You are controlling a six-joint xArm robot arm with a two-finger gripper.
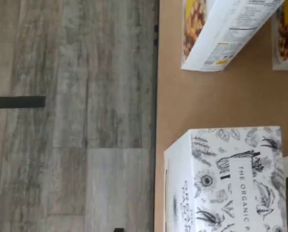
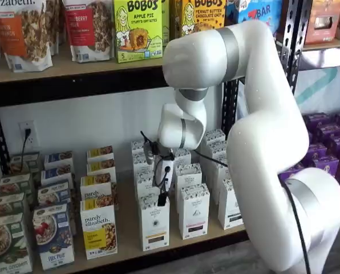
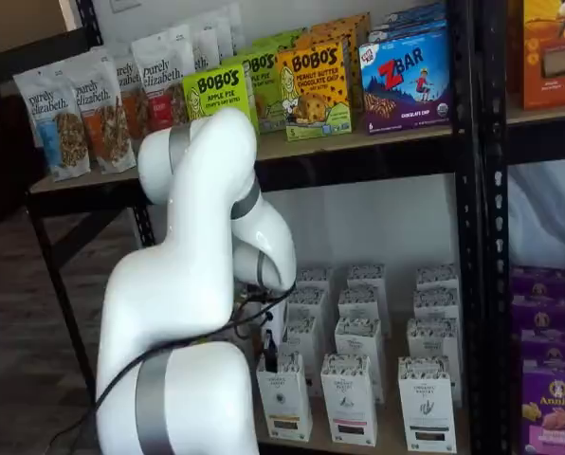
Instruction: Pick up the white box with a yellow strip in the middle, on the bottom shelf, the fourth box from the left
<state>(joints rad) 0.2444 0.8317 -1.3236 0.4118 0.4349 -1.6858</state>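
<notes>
The white box (image 2: 154, 224) stands at the front of its row on the bottom shelf (image 2: 124, 251), with a dark-speckled top and a yellow-orange strip low on its front. It also shows in a shelf view (image 3: 283, 398). In the wrist view its leaf-patterned top (image 1: 231, 179) lies close below the camera, at the edge of the plywood board (image 1: 202, 101). My gripper (image 2: 162, 197) hangs just above the box's top, pointing down; it also shows in a shelf view (image 3: 270, 353). Only dark fingers seen side-on show, so no gap can be judged. Nothing is held.
Like white cartons with dark strips (image 2: 194, 212) stand right of the white box, and more stand behind. Purely elizabeth boxes (image 2: 99, 228) stand to its left, two showing in the wrist view (image 1: 221, 34). The upper shelf holds Bobo's boxes (image 2: 137, 29). Grey floor (image 1: 71, 116) lies past the shelf edge.
</notes>
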